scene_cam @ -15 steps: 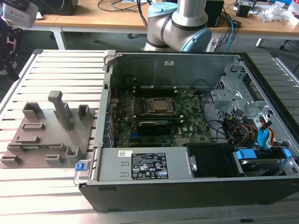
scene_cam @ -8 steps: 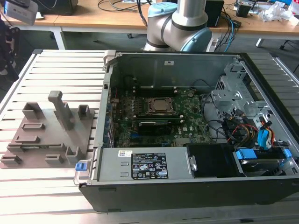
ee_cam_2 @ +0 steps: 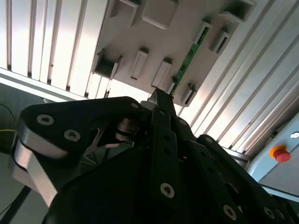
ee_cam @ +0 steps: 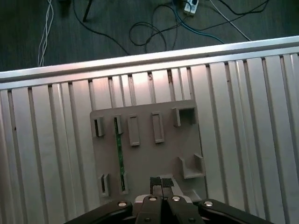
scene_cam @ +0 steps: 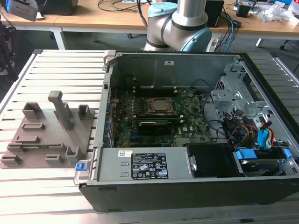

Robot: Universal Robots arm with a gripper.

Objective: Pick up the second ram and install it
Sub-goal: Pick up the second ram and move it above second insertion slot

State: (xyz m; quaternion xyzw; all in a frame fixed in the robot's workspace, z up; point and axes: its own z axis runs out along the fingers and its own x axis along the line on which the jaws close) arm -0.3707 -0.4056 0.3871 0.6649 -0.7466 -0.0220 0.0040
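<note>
Hovering over the holder with fingers together, the end effector seems at the approach step; gripping the second ram likely needs them parted.

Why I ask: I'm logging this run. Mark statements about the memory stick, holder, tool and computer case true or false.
The green memory stick stands in a slot of the gray holder. True.
The tool grips the memory stick. False: it holds nothing and is apart from the stick.
The computer case is closed. False: its side is open, the board showing.
The holder lies at the exterior view's left of the case. True.
</note>
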